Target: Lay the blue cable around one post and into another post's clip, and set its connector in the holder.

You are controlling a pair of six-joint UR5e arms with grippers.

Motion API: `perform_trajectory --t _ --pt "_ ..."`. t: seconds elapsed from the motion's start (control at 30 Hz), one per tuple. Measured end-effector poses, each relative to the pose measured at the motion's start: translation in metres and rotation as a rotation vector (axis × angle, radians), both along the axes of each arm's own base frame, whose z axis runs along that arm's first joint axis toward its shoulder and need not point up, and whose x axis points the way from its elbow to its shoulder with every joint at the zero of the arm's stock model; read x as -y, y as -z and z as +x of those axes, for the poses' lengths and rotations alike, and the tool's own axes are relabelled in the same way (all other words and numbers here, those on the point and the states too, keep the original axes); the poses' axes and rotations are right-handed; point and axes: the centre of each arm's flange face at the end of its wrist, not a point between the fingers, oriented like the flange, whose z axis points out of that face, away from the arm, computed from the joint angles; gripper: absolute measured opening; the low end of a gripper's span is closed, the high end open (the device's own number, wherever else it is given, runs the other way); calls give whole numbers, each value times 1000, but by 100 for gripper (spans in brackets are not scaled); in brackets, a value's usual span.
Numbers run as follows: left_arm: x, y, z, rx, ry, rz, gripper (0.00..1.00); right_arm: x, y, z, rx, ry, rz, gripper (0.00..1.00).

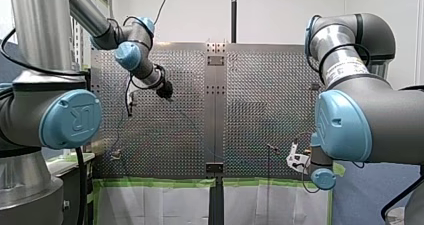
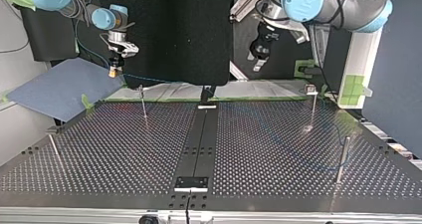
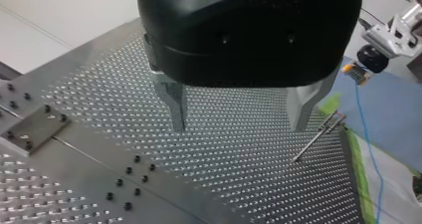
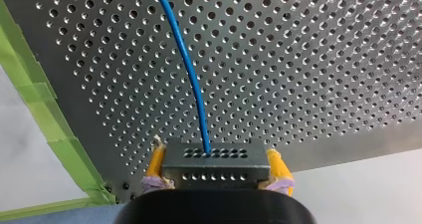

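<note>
— Where is the thin blue cable [image 4: 191, 74]?
— Its end goes into a dark grey rectangular connector block [image 4: 215, 165]. That block is pinched by my right arm's gripper [image 4: 215, 173] between its yellow pads [image 4: 278, 167], one on each short side. From the block the cable runs straight ahead of the gripper, above the perforated metal table [image 4: 323, 59].
— And on the top view's clock face?
— That gripper hangs at about ten o'clock, past the table's far edge, over a blue sheet [image 2: 59, 92]. The cable leaves it toward three o'clock; further on I cannot tell how it lies.
— The other arm?
— Up at about one o'clock, raised above the table, is my left arm's black gripper [image 3: 239, 118]. Its two metal fingers [image 3: 176, 107] are spread wide and hold nothing.
— Posts?
— A thin metal post with a small clip on top [image 2: 312, 109] stands at three o'clock, a second thin post [image 2: 144, 104] at nine and a plain post [image 2: 342, 157] at four. The connector block is well apart from all three.
— Anything at six?
— A small black-and-white bracket [image 2: 190, 183] on the table's dark centre strip [image 2: 199, 139], by the near edge and well apart from the connector block. Green tape [image 4: 35, 84] lines the table's far edge.
</note>
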Motion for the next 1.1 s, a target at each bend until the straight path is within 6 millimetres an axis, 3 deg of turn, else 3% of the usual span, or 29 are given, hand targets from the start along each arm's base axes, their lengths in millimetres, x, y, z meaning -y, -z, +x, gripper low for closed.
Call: perform_trajectory --t 0.7,1.1 --pt "69 63 -9 -13 158 -21 100 -4 4 -2 -46 25 37 0" --pt "88 91 16 19 168 -32 100 -30 14 -4 -100 41 92 0"
